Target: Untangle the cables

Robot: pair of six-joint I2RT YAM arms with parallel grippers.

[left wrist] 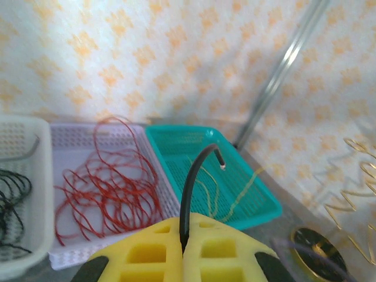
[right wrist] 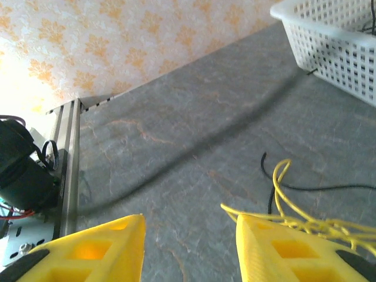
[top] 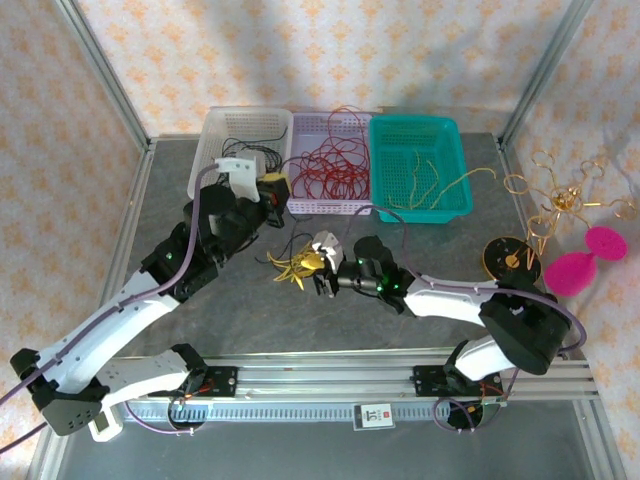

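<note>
In front of the lilac basket [top: 322, 206], right claw [right wrist: 185, 235]: jaws apart, bare desk [right wrist: 194, 147] showing through the gap, nothing pinched.
Yellow cables [right wrist: 305, 224]: loose tangle on the desk in front of the lilac basket, below one yellow finger of the right claw, a thin black strand running off beside them.
Left claw [left wrist: 183, 252]: up at the lilac basket's near left corner, pads squeezed tight on a black cable [left wrist: 191, 188] that arcs upward, tip free.
Red cables [left wrist: 108, 188]: coiled inside the lilac basket.
Teal basket [left wrist: 258, 214]: right of the lilac basket, touching it, yellowish strands inside.
</note>
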